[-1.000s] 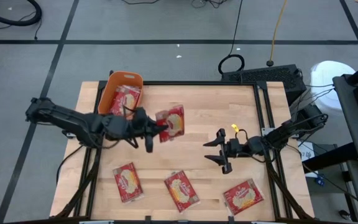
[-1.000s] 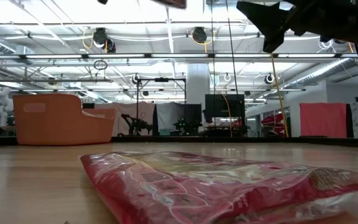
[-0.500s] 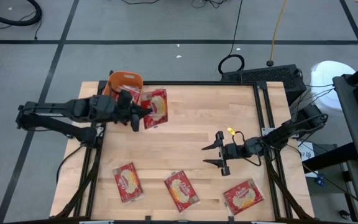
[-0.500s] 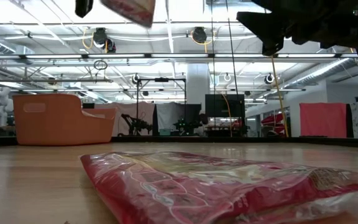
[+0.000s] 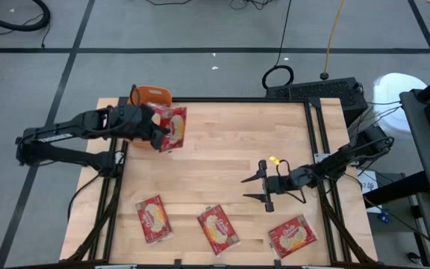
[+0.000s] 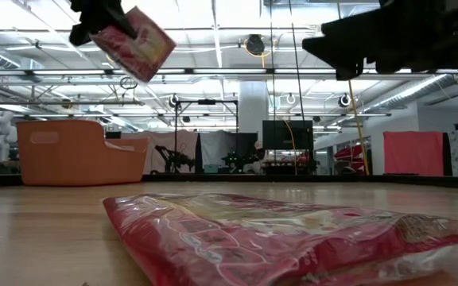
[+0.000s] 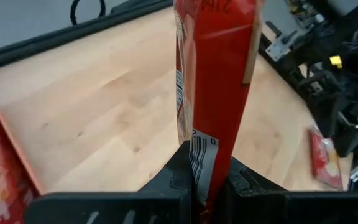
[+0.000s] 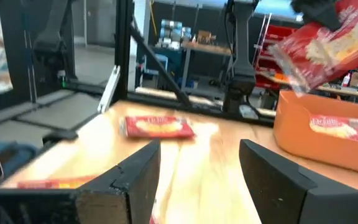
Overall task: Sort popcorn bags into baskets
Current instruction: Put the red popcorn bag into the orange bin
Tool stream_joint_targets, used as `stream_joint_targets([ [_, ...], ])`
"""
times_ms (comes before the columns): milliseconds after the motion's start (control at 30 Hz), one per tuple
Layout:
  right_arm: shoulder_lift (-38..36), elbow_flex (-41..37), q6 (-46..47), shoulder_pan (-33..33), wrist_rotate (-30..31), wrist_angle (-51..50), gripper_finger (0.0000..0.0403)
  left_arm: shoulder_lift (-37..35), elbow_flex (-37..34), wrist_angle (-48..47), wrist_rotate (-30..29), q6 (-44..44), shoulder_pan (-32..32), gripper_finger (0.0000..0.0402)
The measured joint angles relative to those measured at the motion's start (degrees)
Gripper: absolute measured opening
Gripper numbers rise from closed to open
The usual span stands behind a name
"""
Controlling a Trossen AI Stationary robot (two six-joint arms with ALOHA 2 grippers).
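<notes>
- The left gripper (image 5: 160, 134) is clenched on a red popcorn bag (image 5: 173, 127), held in the air at the near rim of the orange basket (image 5: 154, 96) in the table's far-left corner.
- In the left wrist view the fingers (image 7: 173, 177) pinch the bag's lower edge, the packet (image 7: 213, 93) standing edge-on above them.
- The right gripper (image 5: 262, 186) hangs over the table's right-middle with its fingers spread and nothing between them.
- Three more bags lie flat along the near edge of the wooden table (image 5: 237, 142): one at left (image 5: 153, 219), one in the middle (image 5: 218, 228), one at right (image 5: 292, 235).
- Around the table is grey floor with dark lines; a white bin (image 5: 398, 90) stands to the right.
- Both wrist views show a bag inside the basket (image 8: 319, 140), lying against its wall (image 8: 344, 127).
- The low view shows the held bag (image 6: 133, 44) tilted high above the basket (image 6: 74, 151), with a hall of ceiling lights behind.
</notes>
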Motion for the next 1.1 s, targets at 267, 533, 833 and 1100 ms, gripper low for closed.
stream_joint_targets([
  [267,0.00,0.00,-1.27,0.00,0.00,-1.85,0.0182,-1.34,2.99,-9.84,2.33,-0.25,5.38,0.0026],
  [533,0.00,0.00,-2.82,0.00,0.00,-2.09,0.0134,-0.82,11.81,-24.70,2.77,0.39,10.40,0.0026],
  [833,0.00,0.00,-3.07,0.00,0.00,-2.09,0.0106,-0.69,13.43,-31.11,2.77,4.36,14.48,0.0026],
  [1100,0.00,0.00,-3.47,0.00,0.00,-2.07,0.0100,4.57,13.00,-31.27,2.74,8.05,17.33,0.0026],
])
